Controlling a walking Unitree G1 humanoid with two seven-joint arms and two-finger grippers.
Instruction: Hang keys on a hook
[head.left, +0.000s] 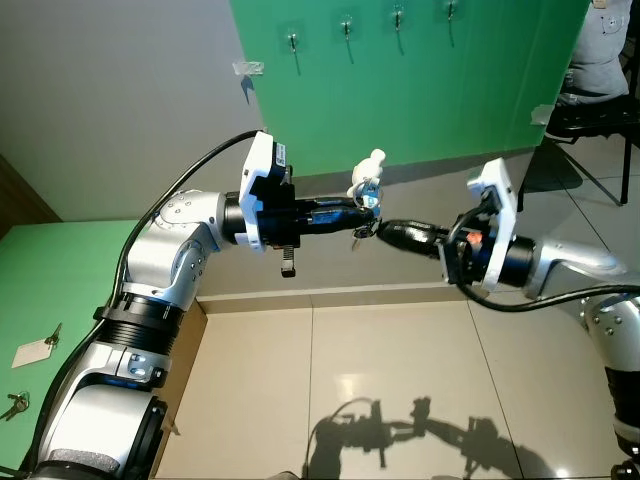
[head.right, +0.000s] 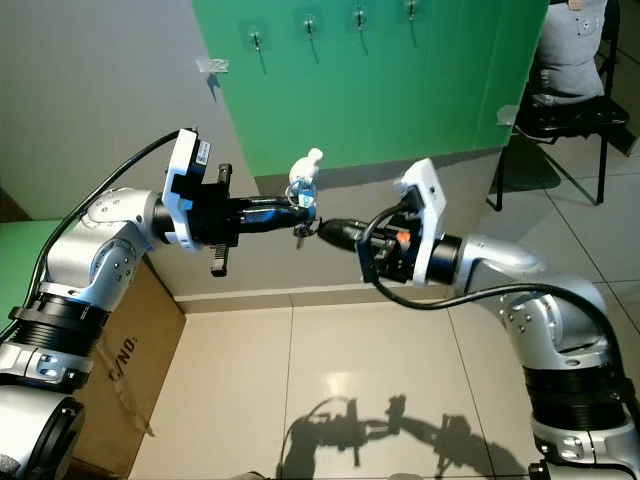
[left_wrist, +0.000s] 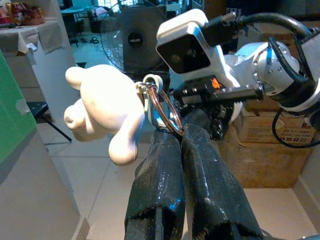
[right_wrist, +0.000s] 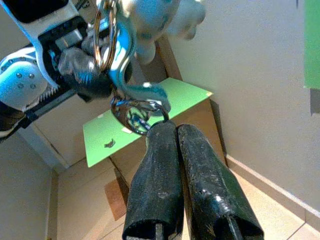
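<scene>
1. Left arm's silver shoulder and elbow sit closest to my head camera, low on the left; the forearm reaches out to mid-scene.
2. Left gripper (head.left: 366, 213) has its fingers (left_wrist: 165, 170) pressed together, pinching the ring (left_wrist: 167, 112) of the keys (head.left: 366, 195).
3. Keys hang in mid-air between the two grippers, above the tiled floor (head.left: 380, 360), in front of the grey wall.
4. White figure (left_wrist: 107, 112) is clipped to that ring; in the head views it sticks up above the left gripper's tips.
5. Right gripper (head.left: 385, 232) comes in from the right, tip to tip with the left one.
6. Its fingers (right_wrist: 162, 165) are closed on a smaller ring (right_wrist: 137, 115) at the bottom of the bunch, below a teal carabiner (right_wrist: 127, 65).
7. So I see both grippers clamped on the same bunch.
8. Four hooks (head.left: 346, 27) run in a row along the top of the green board (head.left: 420, 90), well above and behind the keys.
9. More keys with a white tag (head.left: 32, 351) lie on the green tabletop (head.left: 60, 270) at far left, on a cardboard box (head.right: 120, 380).
10. Grey cushion sits on a black chair (head.left: 585, 130) at top right, well apart from the arms.
11. Both arms cast shadows on the floor, low in frame.
</scene>
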